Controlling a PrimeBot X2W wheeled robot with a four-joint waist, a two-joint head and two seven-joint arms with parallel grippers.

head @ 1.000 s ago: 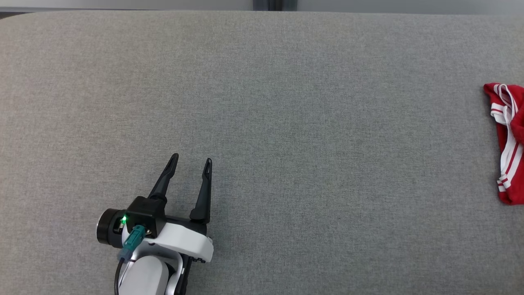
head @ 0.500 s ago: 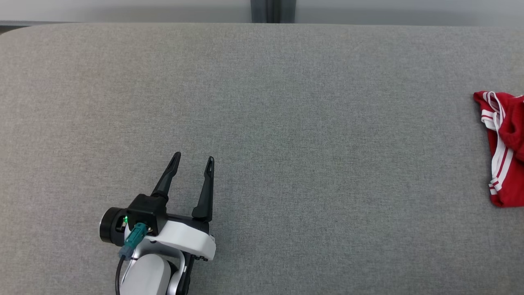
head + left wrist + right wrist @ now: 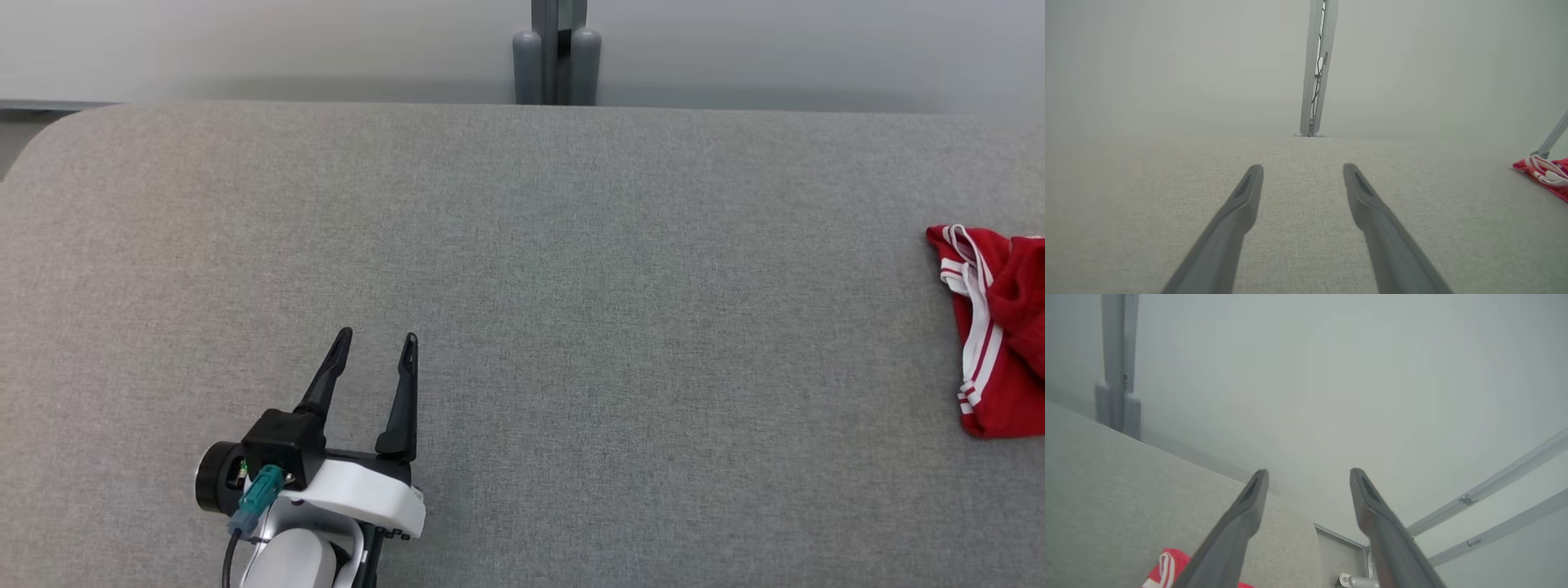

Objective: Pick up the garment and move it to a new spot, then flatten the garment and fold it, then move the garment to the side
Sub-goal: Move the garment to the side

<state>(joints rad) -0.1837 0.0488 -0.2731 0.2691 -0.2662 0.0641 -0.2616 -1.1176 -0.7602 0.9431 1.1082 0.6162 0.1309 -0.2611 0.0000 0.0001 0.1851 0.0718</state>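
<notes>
The garment [image 3: 996,335], red with white stripes, lies bunched at the far right edge of the grey table [image 3: 571,269] in the head view. It also peeks in as a red patch at the right of the left wrist view [image 3: 1545,173] and at the bottom of the right wrist view [image 3: 1167,569]. My left gripper [image 3: 375,339] hovers open over the table's lower left, far from the garment, with nothing between its fingers [image 3: 1237,216]. My right gripper [image 3: 1308,473] is open and empty, raised above the garment near the table's corner.
A grey post [image 3: 557,53] stands behind the table's far edge against a pale wall. The table's rounded far left corner [image 3: 57,131] shows. Slanted rails [image 3: 1494,506] run beyond the table's corner at the right.
The head camera has tilted up, so the whole picture slid down and the wall and post came into view. The left gripper has risen a little and stays open.
</notes>
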